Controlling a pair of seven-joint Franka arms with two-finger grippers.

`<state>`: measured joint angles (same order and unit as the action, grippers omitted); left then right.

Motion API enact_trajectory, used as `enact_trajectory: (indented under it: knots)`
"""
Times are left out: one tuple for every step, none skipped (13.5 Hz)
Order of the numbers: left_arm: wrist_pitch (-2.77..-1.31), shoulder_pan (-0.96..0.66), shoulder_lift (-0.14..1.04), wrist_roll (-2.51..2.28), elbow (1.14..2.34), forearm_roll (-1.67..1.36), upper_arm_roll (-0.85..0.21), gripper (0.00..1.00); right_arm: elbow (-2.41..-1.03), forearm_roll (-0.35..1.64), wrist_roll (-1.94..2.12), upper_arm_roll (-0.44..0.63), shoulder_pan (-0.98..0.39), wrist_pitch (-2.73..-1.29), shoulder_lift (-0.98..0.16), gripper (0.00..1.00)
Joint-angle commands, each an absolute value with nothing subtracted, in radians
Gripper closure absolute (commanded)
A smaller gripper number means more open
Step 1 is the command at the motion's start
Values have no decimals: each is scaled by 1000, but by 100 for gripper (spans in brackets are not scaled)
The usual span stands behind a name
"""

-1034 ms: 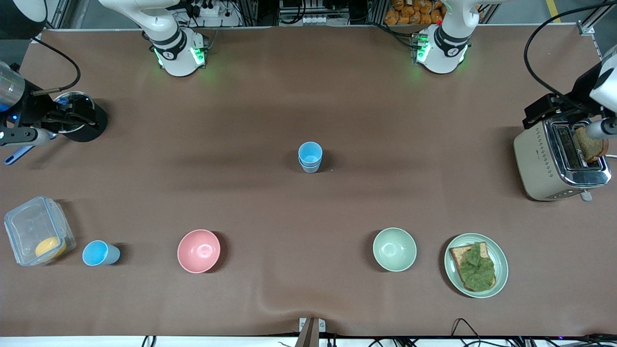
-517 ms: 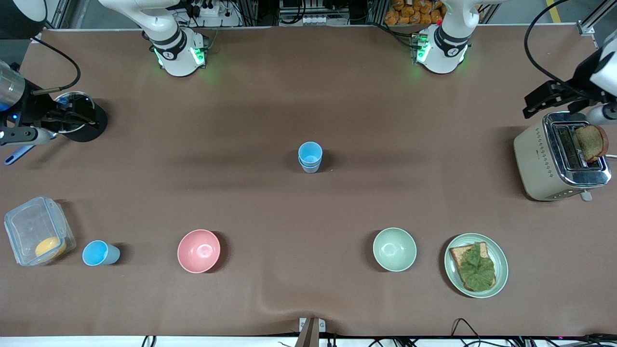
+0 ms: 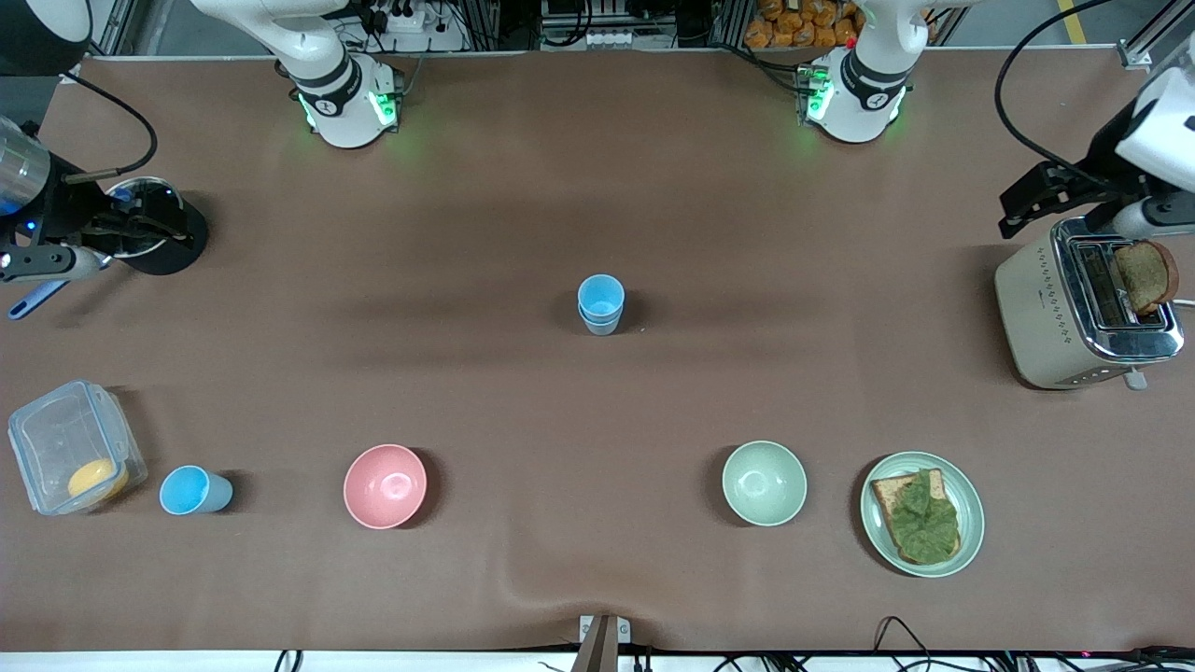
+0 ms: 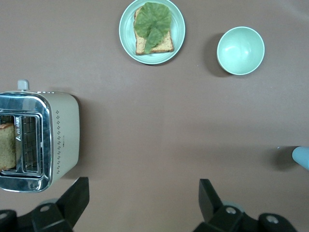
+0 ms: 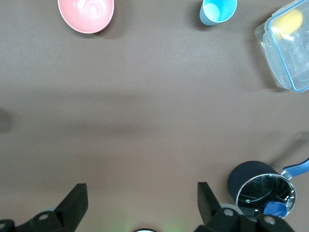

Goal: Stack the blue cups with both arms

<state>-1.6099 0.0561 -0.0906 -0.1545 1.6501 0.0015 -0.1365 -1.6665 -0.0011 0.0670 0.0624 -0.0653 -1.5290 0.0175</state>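
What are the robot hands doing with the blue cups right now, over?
Left gripper open over the table beside the toaster, empty. Right gripper open above the black pot, empty. Stacked blue cups mid-table; single blue cup beside the clear container, untouched. Nothing blocking.

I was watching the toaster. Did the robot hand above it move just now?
Yes. The left gripper has drifted away from the toaster, toward the robots' side of the table, while the toaster stayed put.

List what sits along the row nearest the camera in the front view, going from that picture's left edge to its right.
Clear lidded container with something yellow inside → single blue cup → pink bowl → pale green bowl → green plate carrying bread topped with lettuce.
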Motion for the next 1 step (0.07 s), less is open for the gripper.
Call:
enact_trajectory:
  knots:
    - [-1589,61,-77,-138,1626,-5,-138,0,-1687,-5,64,49,-49,-1528,37,0]
